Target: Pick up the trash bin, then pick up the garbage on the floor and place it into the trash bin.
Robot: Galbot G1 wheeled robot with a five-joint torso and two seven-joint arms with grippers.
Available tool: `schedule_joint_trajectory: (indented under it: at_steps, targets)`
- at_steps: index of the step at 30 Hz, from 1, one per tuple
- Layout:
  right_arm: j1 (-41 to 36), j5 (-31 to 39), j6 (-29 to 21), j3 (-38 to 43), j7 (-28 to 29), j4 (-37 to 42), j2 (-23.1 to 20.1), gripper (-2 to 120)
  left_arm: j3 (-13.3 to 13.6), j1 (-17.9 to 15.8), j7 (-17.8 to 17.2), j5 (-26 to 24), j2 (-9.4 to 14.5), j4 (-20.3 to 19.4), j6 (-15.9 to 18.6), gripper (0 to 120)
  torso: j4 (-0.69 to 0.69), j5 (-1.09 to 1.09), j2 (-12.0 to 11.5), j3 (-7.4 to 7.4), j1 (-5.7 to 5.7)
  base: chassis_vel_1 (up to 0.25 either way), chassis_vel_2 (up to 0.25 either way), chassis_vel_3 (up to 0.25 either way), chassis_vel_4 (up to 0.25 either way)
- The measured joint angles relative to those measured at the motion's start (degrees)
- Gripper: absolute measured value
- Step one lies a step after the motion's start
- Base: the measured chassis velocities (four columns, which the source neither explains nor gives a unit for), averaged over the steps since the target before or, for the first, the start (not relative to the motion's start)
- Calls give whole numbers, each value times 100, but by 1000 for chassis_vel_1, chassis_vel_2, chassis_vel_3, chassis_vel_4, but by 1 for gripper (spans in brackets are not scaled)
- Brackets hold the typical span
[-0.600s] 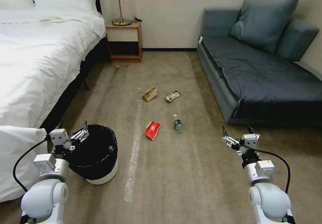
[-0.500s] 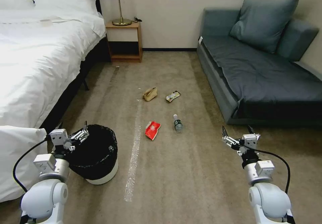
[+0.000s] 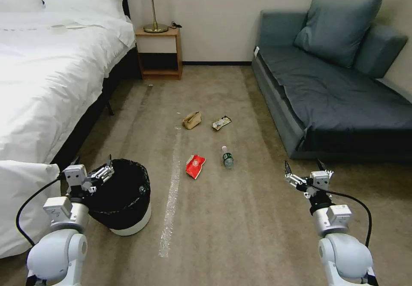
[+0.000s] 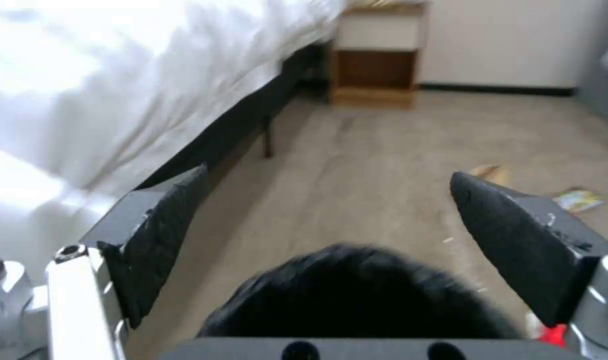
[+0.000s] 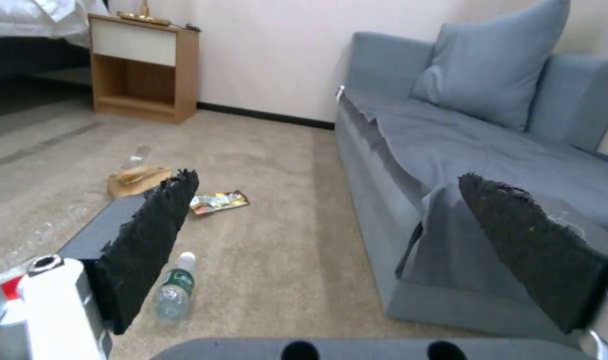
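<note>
The trash bin [image 3: 124, 196], white with a black bag liner, stands on the carpet at the lower left. My left gripper [image 3: 93, 160] hangs open over its near-left rim; in the left wrist view the open gripper [image 4: 329, 176] has the black liner [image 4: 357, 295] just below it. The garbage lies mid-floor: a red snack packet [image 3: 195, 166], a clear bottle [image 3: 227, 157], a tan paper bag [image 3: 192, 119] and a yellow-and-black wrapper [image 3: 221, 123]. My right gripper [image 3: 302, 164] is open and empty, right of the litter, near the sofa. The right wrist view shows the bottle [image 5: 173, 292], wrapper [image 5: 218, 201] and bag [image 5: 137, 179].
A white bed [image 3: 47, 76] runs along the left, close behind the bin. A grey sofa [image 3: 334, 97] lines the right side. A wooden nightstand [image 3: 159, 52] with a lamp stands at the back wall. A strip of clear tape [image 3: 171, 200] runs down the open carpet.
</note>
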Motion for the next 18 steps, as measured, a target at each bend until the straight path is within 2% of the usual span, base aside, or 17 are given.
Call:
schedule_joint_trajectory:
  at_steps: [1, 2, 4, 5, 6, 7, 13, 15, 16, 17, 18]
  targets:
    - [6, 0, 1, -3, 0, -13, 0, 100, -18, 9, -248, -65, -22, 0, 122, 97, 0, 0, 0, 0, 0, 0, 0, 0, 0]
    - [6, 0, 1, -3, 0, -13, 0, 100, -18, 9, -248, -65, -22, 0, 122, 97, 0, 0, 0, 0, 0, 0, 0, 0, 0]
    - [13, -4, 11, -22, 0, -45, 2, 100, -62, -12, -839, -341, -38, 63, 404, 98, 1, 0, 0, 0, 0, 0, 0, 0, 0]
    - [13, -4, 11, -22, 0, -45, 2, 100, -62, -12, -839, -341, -38, 63, 404, 98, 1, 0, 0, 0, 0, 0, 0, 0, 0]
    - [11, -16, 16, -49, 0, -56, 10, 100, -80, -51, -1120, -515, -36, 138, 554, 98, 1, 0, 0, 0, 0, 0, 0, 0, 0]
    - [8, -24, 19, -61, 0, -59, 16, 100, -92, -87, -1257, -604, -30, 201, 627, 98, 1, 0, 0, 0, 0, 0, 0, 0, 0]
    - [-7, -42, 22, -88, 0, -60, 23, 100, -105, -261, -1474, -839, 20, 407, 850, 98, 0, -1, 0, 0, 0, 0, 0, 0, 0]
    - [-12, -42, 31, -61, 0, -62, 11, 100, -90, -386, -1701, -1227, 41, 464, 1135, 98, 0, -1, 0, 0, 0, 0, 0, 0, 0]
    - [-12, -42, 31, -61, 0, -62, 11, 100, -90, -386, -1701, -1227, 41, 464, 1135, 98, 0, -1, 0, 0, 0, 0, 0, 0, 0]
    - [-22, -42, 50, -41, 0, -78, 4, 100, -79, -430, -1841, -1488, 45, 469, 1326, 98, 0, -1, 0, 0, 0, 0, 0, 0, 0]
    - [-22, -42, 50, -41, 0, -78, 4, 100, -79, -430, -1841, -1488, 45, 469, 1326, 98, 0, -1, 0, 0, 0, 0, 0, 0, 0]
